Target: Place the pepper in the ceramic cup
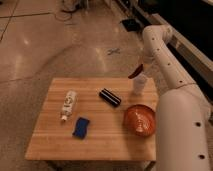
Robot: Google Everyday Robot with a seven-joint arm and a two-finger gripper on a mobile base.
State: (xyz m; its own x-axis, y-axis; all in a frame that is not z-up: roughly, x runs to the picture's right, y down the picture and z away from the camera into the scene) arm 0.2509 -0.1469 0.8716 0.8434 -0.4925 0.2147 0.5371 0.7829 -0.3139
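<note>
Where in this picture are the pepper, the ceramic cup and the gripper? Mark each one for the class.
pepper (134, 72), camera view, on the middle of its red body, above the cup.
ceramic cup (138, 86), camera view, on its white side wall.
gripper (141, 65), camera view, at the pepper's upper end.

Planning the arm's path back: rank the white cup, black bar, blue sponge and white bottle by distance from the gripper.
The gripper holds the dark-red chili pepper above the table's far right edge.
1. Small white ceramic cup, just below it.
2. Black rectangular bar, centre.
3. White bottle and blue rectangular sponge, left: too close to call.
</note>
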